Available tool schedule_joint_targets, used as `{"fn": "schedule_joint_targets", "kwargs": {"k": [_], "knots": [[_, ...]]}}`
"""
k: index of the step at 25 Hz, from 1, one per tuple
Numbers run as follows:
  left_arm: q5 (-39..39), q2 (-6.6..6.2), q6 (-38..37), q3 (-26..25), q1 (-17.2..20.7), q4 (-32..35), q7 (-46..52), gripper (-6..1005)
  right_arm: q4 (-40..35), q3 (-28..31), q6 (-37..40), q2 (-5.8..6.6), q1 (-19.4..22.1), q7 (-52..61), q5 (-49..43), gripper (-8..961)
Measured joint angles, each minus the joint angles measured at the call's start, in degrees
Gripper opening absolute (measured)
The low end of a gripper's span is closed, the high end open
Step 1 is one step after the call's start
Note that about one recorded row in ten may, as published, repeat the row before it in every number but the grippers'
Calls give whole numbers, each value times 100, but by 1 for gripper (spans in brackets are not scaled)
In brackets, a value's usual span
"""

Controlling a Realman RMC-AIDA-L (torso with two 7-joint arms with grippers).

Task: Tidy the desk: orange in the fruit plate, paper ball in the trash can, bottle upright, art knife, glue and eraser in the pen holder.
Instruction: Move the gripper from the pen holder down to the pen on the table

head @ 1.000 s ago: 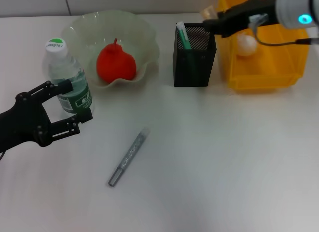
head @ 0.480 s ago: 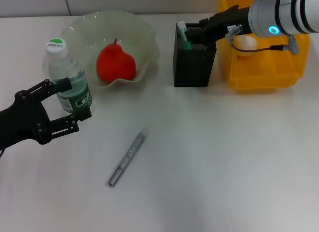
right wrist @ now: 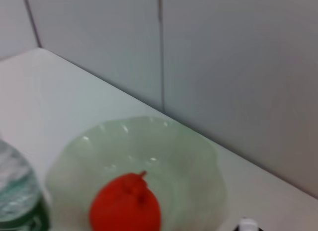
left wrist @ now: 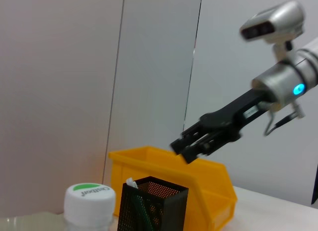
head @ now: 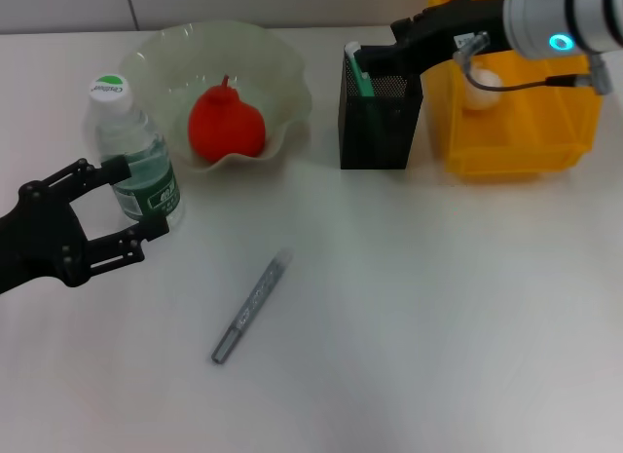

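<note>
The water bottle (head: 131, 151) stands upright at the left; its cap shows in the left wrist view (left wrist: 89, 200). My left gripper (head: 139, 198) is open with its fingers short of the bottle. The orange (head: 226, 122) lies in the pale green fruit plate (head: 287, 78). The grey art knife (head: 251, 307) lies on the table. My right gripper (head: 401, 39) is just above the black mesh pen holder (head: 380, 117), open and empty. A green-and-white glue stick (head: 357, 68) stands in the holder. The paper ball (head: 482, 88) lies in the yellow trash bin (head: 516, 151). The eraser is hidden.
The pen holder stands right beside the yellow bin at the back right. The plate sits at the back, just behind the bottle. The right wrist view shows the plate (right wrist: 198, 161), the orange (right wrist: 126, 207) and the bottle (right wrist: 15, 191) near a wall.
My right gripper carried a small beige thing to the pen holder, dipped over it and rose again without it. My left gripper drew back slightly from the bottle.
</note>
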State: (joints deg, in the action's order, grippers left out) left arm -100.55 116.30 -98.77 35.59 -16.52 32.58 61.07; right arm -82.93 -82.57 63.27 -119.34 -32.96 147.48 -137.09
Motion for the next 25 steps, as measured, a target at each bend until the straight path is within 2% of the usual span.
{"fn": "schedule_joint_targets", "kwargs": {"k": [5, 9, 15, 17, 18, 19, 25], "knots": [[-44, -75, -84, 47, 43, 301, 277, 861, -1027, 8, 1057, 3, 202, 284, -24, 571], [-197, -16, -224, 46, 191, 1104, 929, 861, -1564, 8, 1860, -12, 276, 432, -13, 572], [-685, 212, -556, 52, 362, 2670, 2085, 861, -1679, 4, 2755, -13, 326, 482, -6, 572], [-685, 212, -556, 52, 362, 2670, 2085, 861, -1734, 5, 2895, -14, 477, 280, 61, 573], [-748, 219, -647, 63, 367, 2877, 2326, 861, -1744, 29, 2926, -15, 581, 108, 145, 573], [-805, 216, -812, 181, 380, 3387, 2954, 861, -1731, 82, 2949, -16, 691, -109, 268, 573], [-883, 204, -873, 582, 423, 4419, 4049, 860, -1061, 863, 3059, 10, 1143, -1418, 1132, 573]]}}
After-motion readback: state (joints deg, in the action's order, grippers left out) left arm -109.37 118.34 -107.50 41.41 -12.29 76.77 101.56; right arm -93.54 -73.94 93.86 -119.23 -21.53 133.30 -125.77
